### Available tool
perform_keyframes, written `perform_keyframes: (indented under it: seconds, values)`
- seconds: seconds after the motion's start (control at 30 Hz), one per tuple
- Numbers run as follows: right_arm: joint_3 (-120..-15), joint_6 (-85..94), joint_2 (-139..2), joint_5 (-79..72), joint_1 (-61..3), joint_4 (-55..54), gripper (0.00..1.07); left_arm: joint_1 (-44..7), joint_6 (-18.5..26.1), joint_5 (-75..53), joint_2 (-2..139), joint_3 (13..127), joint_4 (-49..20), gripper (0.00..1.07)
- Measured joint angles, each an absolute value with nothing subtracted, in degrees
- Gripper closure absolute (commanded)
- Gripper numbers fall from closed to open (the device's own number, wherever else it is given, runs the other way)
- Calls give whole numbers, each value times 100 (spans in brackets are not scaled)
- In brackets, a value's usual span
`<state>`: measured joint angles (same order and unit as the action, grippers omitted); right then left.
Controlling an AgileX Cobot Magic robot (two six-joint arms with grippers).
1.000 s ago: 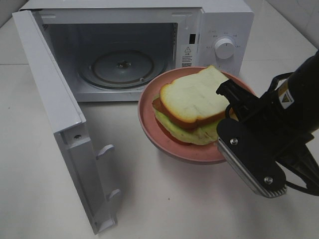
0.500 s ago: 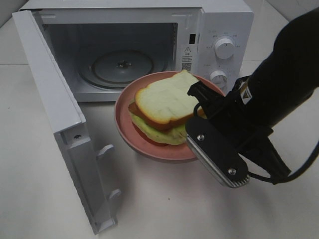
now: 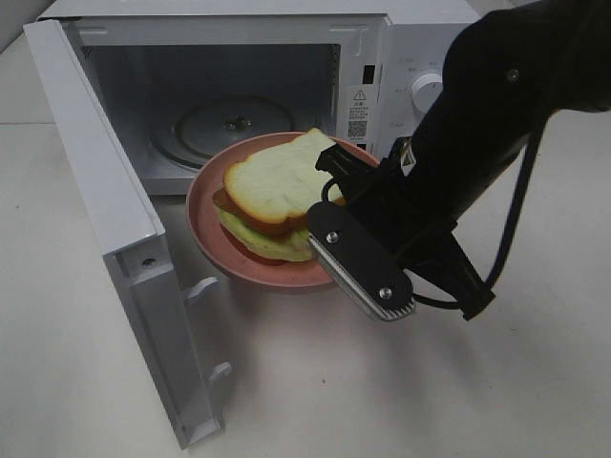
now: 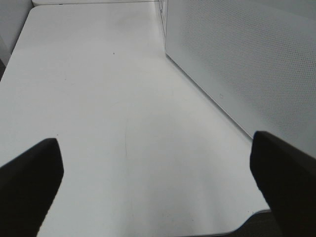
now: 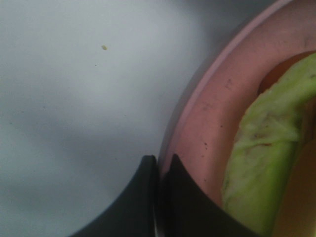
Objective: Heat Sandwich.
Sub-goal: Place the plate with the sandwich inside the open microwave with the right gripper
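While right gripper [image 5: 159, 170] pinches pink plate [image 3: 200, 215] rim, jaws shut on it, sandwich [image 3: 272, 186] sits on plate at open microwave [image 3: 430, 38] mouth. Sandwich lies beyond claw, toward cavity; turntable [image 3: 205, 134] straight behind. Right arm nearer; left gripper [image 4: 157, 163] spread wide, empty, over table [image 4: 123, 98]. Count: one sandwich, one plate, one microwave, two grippers.
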<state>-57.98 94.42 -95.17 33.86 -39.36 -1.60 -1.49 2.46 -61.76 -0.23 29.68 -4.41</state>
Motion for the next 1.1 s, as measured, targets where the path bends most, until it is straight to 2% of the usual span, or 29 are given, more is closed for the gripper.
perform_keyframes:
  seconds: [0.87,1.1]
  values:
    - [-7380,9431,-10886,3495,-3936,-309,107,-149,246,-6176,-23,2968,-441,9]
    - [-8147,9196,-11333,3850,-3936,-189,107,-149,246,-6176,-23,2968,-441,9]
